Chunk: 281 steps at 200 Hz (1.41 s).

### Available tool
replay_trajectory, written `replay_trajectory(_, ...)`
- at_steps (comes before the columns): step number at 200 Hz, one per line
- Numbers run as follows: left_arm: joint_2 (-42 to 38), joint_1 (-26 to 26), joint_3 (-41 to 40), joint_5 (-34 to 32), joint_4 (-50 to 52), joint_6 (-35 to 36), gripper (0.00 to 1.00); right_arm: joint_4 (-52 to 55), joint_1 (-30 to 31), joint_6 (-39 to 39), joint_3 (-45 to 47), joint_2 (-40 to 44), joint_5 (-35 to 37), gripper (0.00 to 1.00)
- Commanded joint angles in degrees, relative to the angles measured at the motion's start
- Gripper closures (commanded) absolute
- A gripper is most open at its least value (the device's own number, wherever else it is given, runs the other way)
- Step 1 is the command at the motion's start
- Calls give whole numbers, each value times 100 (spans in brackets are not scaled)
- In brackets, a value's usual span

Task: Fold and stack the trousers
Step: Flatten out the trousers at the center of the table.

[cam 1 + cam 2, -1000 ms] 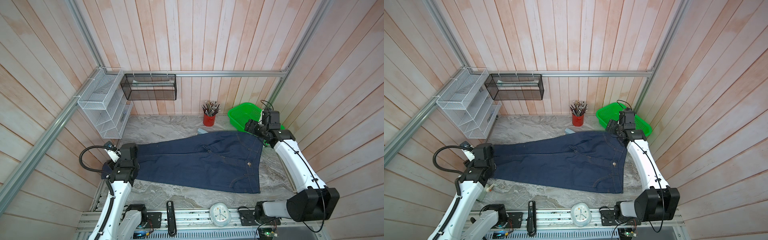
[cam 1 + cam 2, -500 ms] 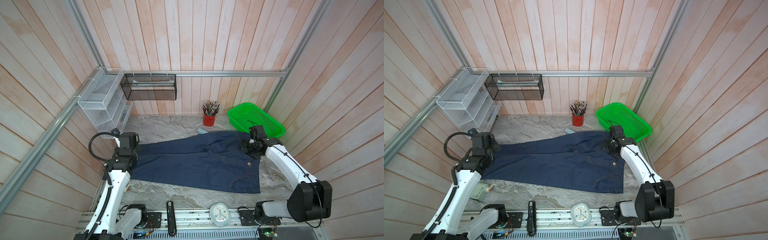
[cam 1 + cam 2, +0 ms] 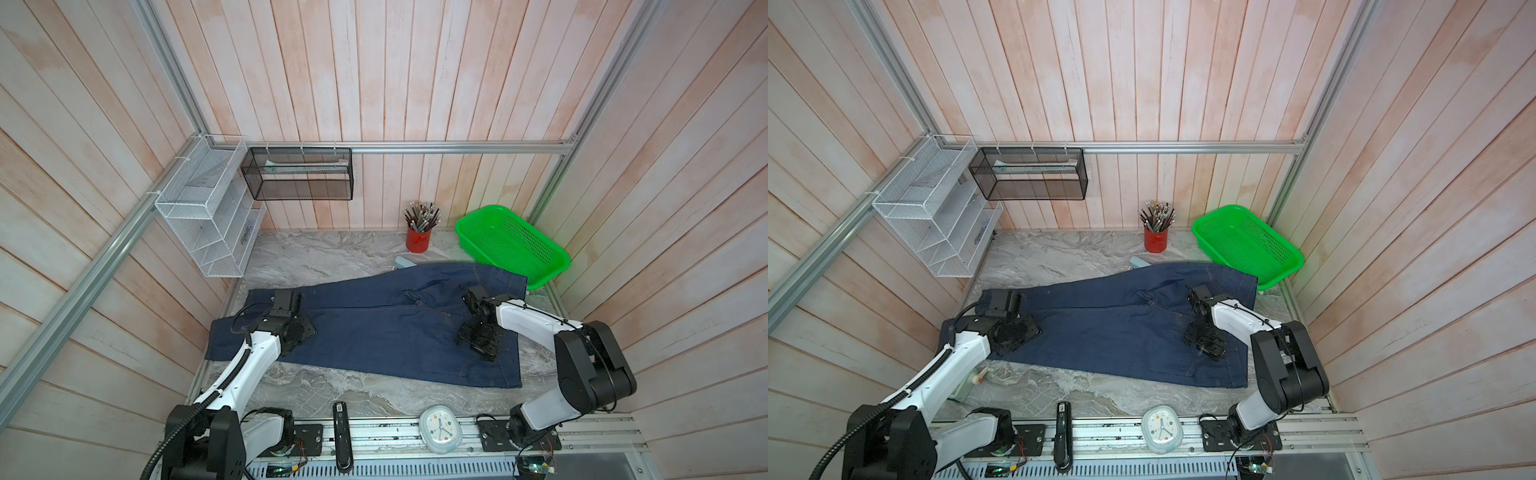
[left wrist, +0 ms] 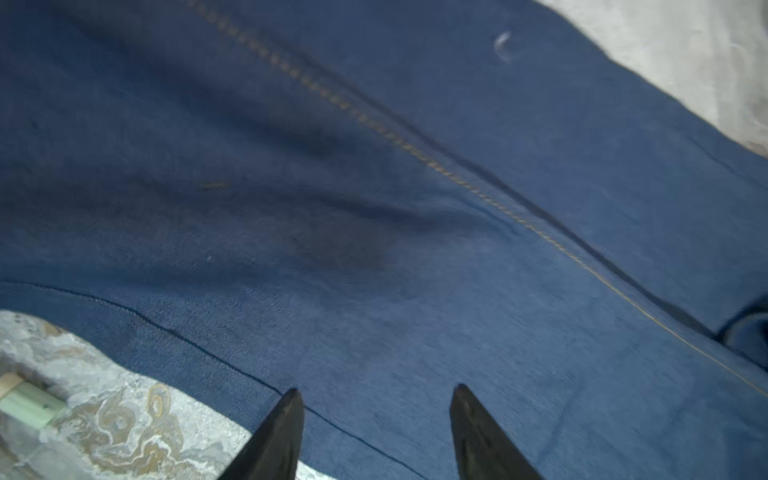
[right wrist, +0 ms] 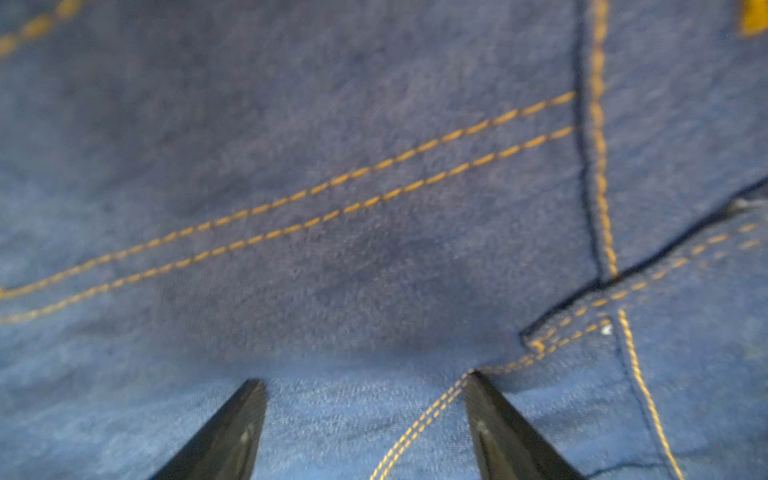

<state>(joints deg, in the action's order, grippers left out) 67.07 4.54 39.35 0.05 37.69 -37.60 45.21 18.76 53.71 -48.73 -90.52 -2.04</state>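
**Spotter:** Looking between the fingers of your left gripper [image 4: 376,390], I see only flat denim. No fold is made yet.

**Operator:** So nothing is done?

**Spotter:** Nothing that shows. Every fold, and the stacking, is left to you, I judge.

**Operator:** And my grippers?

**Spotter:** Your left gripper stands parted and empty. It is low over the near leg, close to that leg's near edge, with bare marble just past it. Your right gripper [image 5: 365,380] is parted wide and also empty, above the pocket stitching near the waist. I cannot tell whether any fingertip touches the cloth.

**Operator:** Where do the trousers lie?

**Spotter:** The trousers [image 3: 395,328] lie spread full length on the table [image 3: 332,257]. The legs are side by side, with the hems toward your left arm and the waist toward your right.

**Operator:** What is around them?

**Spotter:** The basket [image 3: 511,245] sits just beside the far corner of the waist, and it looks empty. The pencil cup [image 3: 419,241] stands near the far edge. The clock [image 3: 440,428] rests on the front rail, well apart.
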Motion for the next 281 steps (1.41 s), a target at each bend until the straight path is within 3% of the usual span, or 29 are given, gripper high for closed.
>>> replay_trajectory(1,59,-217,-139,261,-128,-177,38,512,-421,346,369,-748,743,21)
replay_trajectory(29,-3,-384,18,73,41,-159,34,631,-1085,415,632,-991,849,24)
replay_trajectory(62,-236,-544,182,-153,237,-180,32,919,-1613,588,821,-314,1416,23)
replay_trajectory(89,-341,-735,462,-246,328,-95,32,1182,-1782,286,513,224,1688,23)
replay_trajectory(123,-6,-783,1151,-243,132,138,32,1312,-1081,-361,-512,423,1703,23)
replay_trajectory(165,1472,-866,2040,-440,-72,585,33,1044,265,-817,-1698,316,1852,21)
replay_trajectory(239,3505,-881,3096,-1718,-120,1035,33,-113,633,-1104,-1552,554,1096,21)
replay_trajectory(281,4253,-997,3509,-1726,-161,1173,32,-251,633,-1205,-1550,595,1101,21)
